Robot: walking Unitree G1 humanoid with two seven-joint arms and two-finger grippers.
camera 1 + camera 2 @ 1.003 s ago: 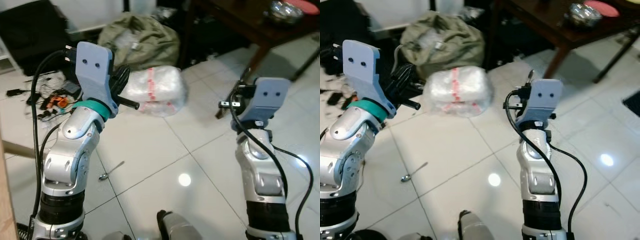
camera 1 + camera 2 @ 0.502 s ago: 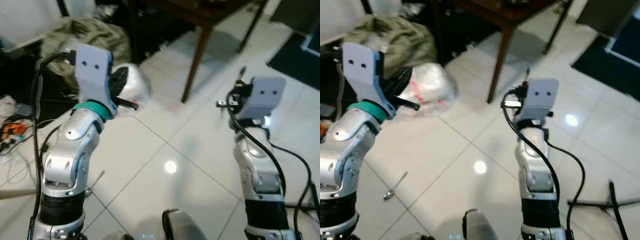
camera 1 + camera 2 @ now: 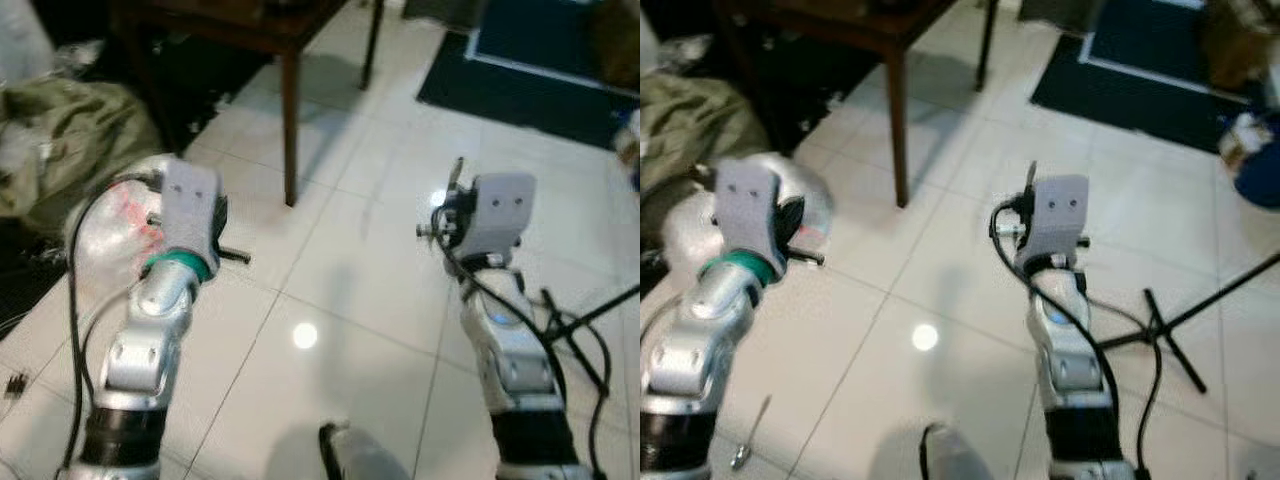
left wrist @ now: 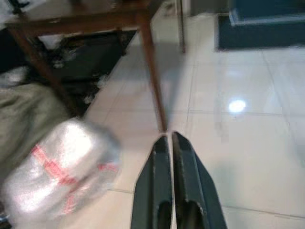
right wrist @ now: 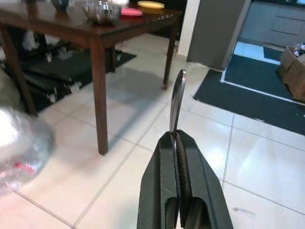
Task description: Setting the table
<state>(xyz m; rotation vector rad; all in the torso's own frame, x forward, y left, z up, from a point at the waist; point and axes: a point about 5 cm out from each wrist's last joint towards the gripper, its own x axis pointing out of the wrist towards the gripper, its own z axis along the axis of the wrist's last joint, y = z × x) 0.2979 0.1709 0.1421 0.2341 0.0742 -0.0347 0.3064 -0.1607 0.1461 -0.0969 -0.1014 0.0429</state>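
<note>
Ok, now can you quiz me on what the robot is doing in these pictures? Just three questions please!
1. What does the right pincer hold?
A. a cup
B. a thin metal utensil
C. nothing

2. True or false: the left pincer is wide open.

3. Fill in the gap: the metal bowl stands on the wooden ____.

Key:
1. B, the fingers are shut on it.
2. False, its fingers are shut together with nothing between them.
3. table
</note>
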